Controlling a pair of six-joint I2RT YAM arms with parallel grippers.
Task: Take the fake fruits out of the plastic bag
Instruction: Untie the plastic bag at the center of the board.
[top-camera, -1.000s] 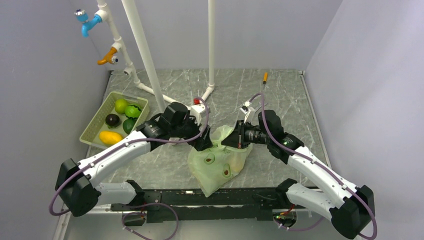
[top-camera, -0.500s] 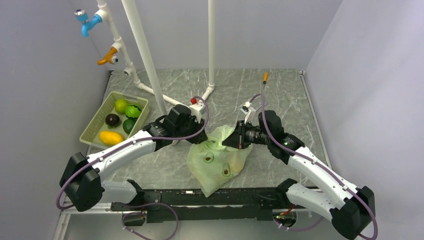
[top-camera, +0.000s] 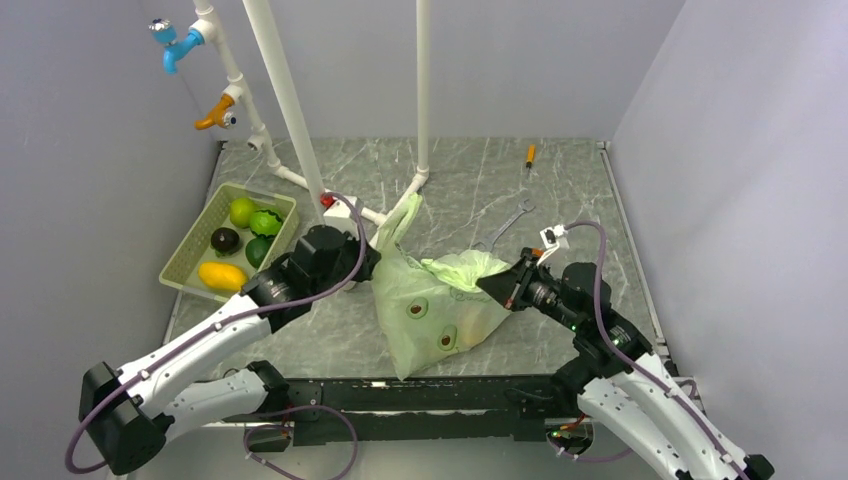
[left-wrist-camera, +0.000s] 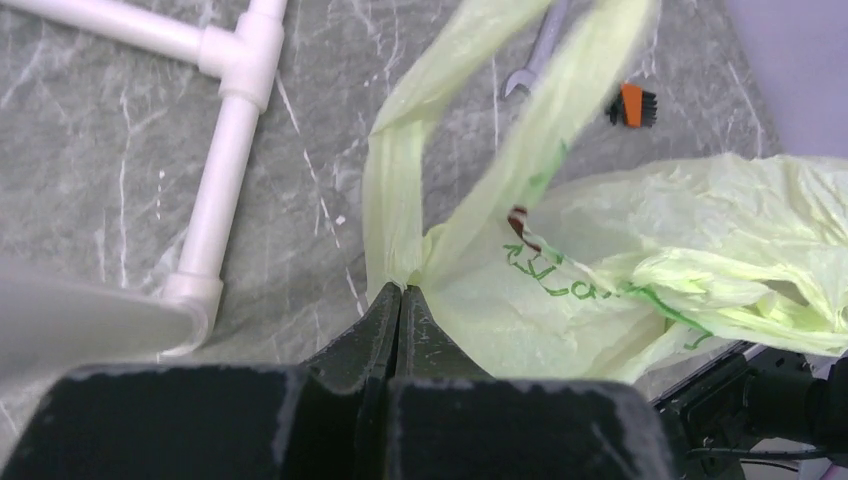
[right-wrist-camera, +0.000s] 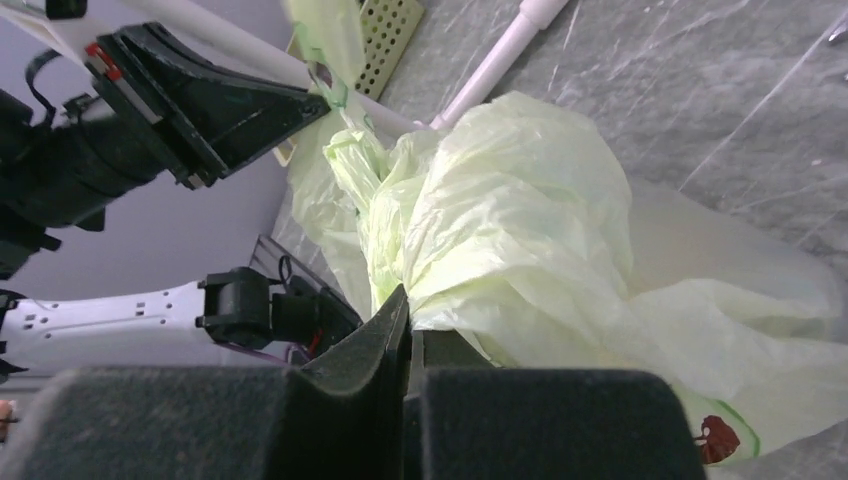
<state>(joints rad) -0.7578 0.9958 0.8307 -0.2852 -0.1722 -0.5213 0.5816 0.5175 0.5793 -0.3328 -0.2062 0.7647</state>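
At the far left, the slotted basket (top-camera: 190, 232) on the table (top-camera: 560, 190) holds several fake fruits (top-camera: 221, 275): a yellow one, a dark one and some green ones. They lie well apart from the bag.

Next comes the left gripper (left-wrist-camera: 400, 295). Its jaws are pressed fully together and pinch the thin film at the foot of the loop handle (top-camera: 395, 215), which stands up above it.

In the middle, the plastic bag (top-camera: 430, 315) rests on the table, puffed and crinkled, and it is stretched between the two arms. I cannot see inside it, so I cannot tell whether any fruit remains there; the round brown spots on its side look printed.

On the right, the right gripper (right-wrist-camera: 408, 310) is closed as well, with a bunch of the bag's upper edge caught between its jaws.

I judge that the step in hand is taking hold of the bag on both sides, so as to open its mouth or tip it. The next move calls for pulling evenly and gently, because such thin plastic could slip out or tear. One arm would then need to let go and reach into the mouth.
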